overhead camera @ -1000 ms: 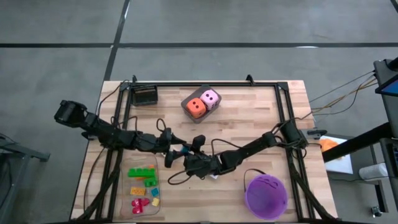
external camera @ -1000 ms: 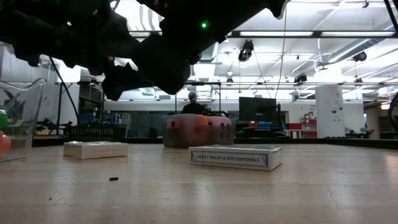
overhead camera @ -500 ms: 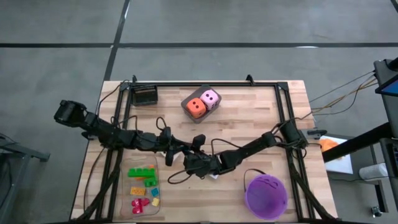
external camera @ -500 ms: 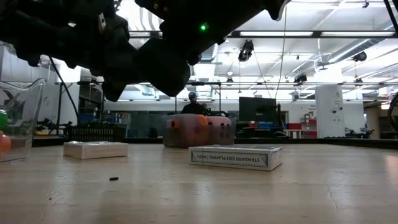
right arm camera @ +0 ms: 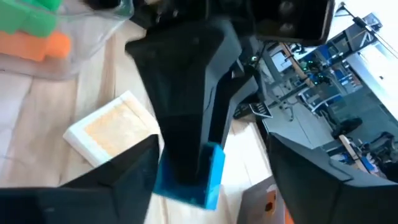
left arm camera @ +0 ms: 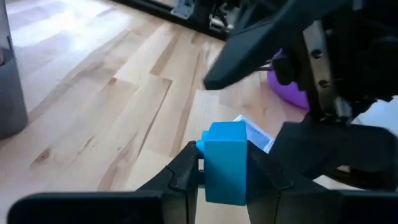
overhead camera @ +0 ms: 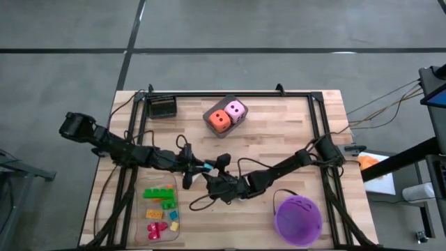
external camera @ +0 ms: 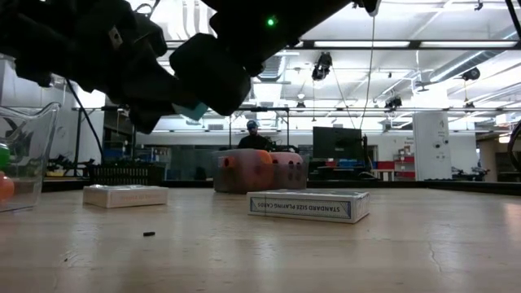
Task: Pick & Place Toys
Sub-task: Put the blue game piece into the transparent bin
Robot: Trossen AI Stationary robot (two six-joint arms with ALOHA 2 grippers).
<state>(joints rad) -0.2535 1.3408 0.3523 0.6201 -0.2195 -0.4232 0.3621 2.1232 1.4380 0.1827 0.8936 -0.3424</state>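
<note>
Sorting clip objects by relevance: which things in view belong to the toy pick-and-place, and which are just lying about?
Job in hand:
- blue brick, gripped by the left end effector; right end effector open around it
- orange die, pink die
- coloured bricks in the clear tray

Lying about:
- purple bucket
- playing-card box
- second flat box
- black box

The wooden table (overhead camera: pixel 279 125) carries a purple bucket (overhead camera: pixel 298 219), clear tray (overhead camera: pixel 162 213) and card boxes (external camera: pixel 308 205).

Card box (external camera: pixel 308 205), lying flat on the table (external camera: pixel 260 252): side panel reads "STANDARD SIZE PLAYING CARDS". No other legible text.
</note>
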